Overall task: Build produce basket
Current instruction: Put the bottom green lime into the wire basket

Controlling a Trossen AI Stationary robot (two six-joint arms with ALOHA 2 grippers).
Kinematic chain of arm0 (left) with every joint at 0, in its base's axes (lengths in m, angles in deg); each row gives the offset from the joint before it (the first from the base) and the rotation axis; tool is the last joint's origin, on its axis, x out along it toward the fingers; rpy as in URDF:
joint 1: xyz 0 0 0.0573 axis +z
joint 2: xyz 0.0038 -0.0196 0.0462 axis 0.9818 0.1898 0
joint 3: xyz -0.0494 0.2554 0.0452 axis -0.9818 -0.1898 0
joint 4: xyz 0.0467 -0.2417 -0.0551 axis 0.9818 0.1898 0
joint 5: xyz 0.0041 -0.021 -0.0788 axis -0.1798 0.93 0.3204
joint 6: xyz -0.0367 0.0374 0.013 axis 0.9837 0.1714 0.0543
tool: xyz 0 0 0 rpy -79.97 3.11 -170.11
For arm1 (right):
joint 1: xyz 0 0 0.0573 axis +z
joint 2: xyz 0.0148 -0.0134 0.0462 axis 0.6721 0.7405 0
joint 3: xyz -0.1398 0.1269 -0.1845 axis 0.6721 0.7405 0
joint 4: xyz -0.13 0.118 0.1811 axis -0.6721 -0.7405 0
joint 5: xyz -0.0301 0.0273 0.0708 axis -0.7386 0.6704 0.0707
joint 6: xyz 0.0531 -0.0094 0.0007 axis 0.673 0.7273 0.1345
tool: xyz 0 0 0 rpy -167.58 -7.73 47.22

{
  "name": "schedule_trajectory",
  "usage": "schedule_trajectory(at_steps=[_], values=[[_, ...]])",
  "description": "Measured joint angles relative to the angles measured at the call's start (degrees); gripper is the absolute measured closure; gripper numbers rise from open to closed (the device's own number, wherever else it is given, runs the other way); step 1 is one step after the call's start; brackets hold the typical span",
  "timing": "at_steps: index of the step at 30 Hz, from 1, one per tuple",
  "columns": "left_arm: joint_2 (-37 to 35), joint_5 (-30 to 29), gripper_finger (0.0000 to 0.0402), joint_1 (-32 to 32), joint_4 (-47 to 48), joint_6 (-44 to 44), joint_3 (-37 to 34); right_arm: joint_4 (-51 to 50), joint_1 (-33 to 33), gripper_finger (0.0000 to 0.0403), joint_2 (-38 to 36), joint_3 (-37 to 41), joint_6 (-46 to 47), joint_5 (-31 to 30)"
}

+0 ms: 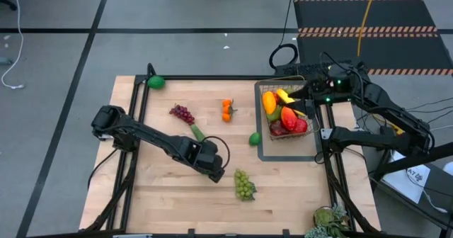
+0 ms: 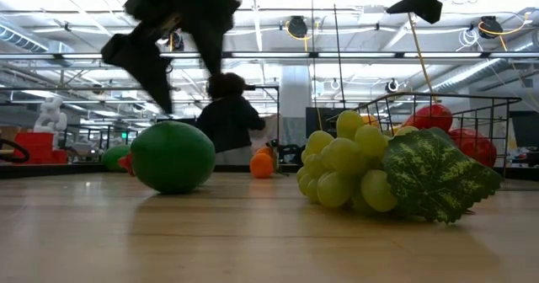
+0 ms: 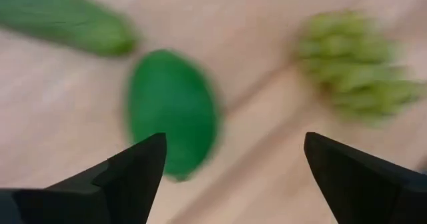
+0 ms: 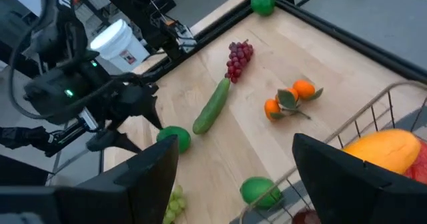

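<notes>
Overhead, the pale wooden counter [image 1: 177, 195] is sitting inside a dark frame on a grey floor, hazard-striped matting lying beyond its far right corner. The wire basket [image 1: 287, 117] is standing near the counter's right edge, holding a mango and red fruit. The left gripper [image 1: 210, 168] is hanging over mid-counter, just beside the green grapes [image 1: 244, 185]; the right gripper [image 1: 301, 93] is hovering at the basket's far side.

Down at counter height, a round green fruit [image 2: 173, 157] and the grapes are looming large, with a person [image 2: 229, 119] showing in the bright room behind.

Through the left wrist, its fingers [image 3: 133, 174] are standing spread above that green fruit, touching nothing, the cucumber [image 3: 67, 24] lying nearby.

Through the right wrist, its fingers [image 4: 147, 177] are spread and empty; purple grapes [image 4: 238, 59], oranges [image 4: 290, 99] and a lime [image 4: 260, 191] are lying loose on the wood.
</notes>
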Motion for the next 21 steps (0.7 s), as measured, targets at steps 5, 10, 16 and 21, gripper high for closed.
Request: schedule_trajectory(at_steps=[5, 10, 16, 21], values=[[0.09, -3.91, 0.0024, 0.0, 6.54, -0.56, -0.11, 2.96, 0.0, 0.0117, 0.82, 0.0, 0.15, -0.09], [0.09, -4.77, 0.0009, 0.27, 3.43, -3.77, -1.89, 6.33, 0.0, 0.0117, 2.6, 0.0, 0.44, -0.13], [0.09, -4.19, 0.001, 0.28, -1.26, -3.91, -6.28, 12.42, 0.0, 0.0117, 5.82, 0.0, 5.58, -0.13], [0.09, -2.54, 0.0009, 0.33, -3.51, -3.45, -9.3, 18.75, 0.0, 0.0117, 8.46, 0.0, 9.78, -0.12]])
